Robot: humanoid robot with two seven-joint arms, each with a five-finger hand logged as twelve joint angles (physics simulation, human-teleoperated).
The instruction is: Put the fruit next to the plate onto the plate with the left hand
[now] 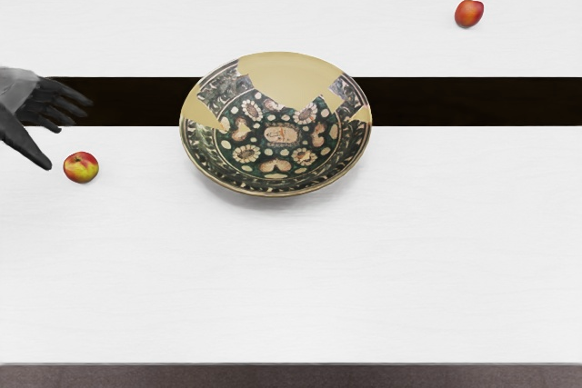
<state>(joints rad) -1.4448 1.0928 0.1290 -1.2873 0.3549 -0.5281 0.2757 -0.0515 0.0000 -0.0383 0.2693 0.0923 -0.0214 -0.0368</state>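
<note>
At table's left edge, left hand (36, 120) fingers spread wide, holding nothing, just beside apple (81, 167); patterned plate (275, 123) centre; second apple (469, 13) far right.

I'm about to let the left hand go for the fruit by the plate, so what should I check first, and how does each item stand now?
1. Left hand holds nothing, fingers spread: ok.
2. Target fruit lies on the table to the left of the plate, nothing on top of it: ok.
3. Hand placed around the fruit for a grasp: not ok. It is up and to the left of the fruit, with a visible gap between them.
4. Nothing lies between the fruit and the plate: ok.
5. Second fruit lies far back on the right, away from the plate, so the target is clear: ok.
6. Hand's height above the table: cannot tell.
</note>
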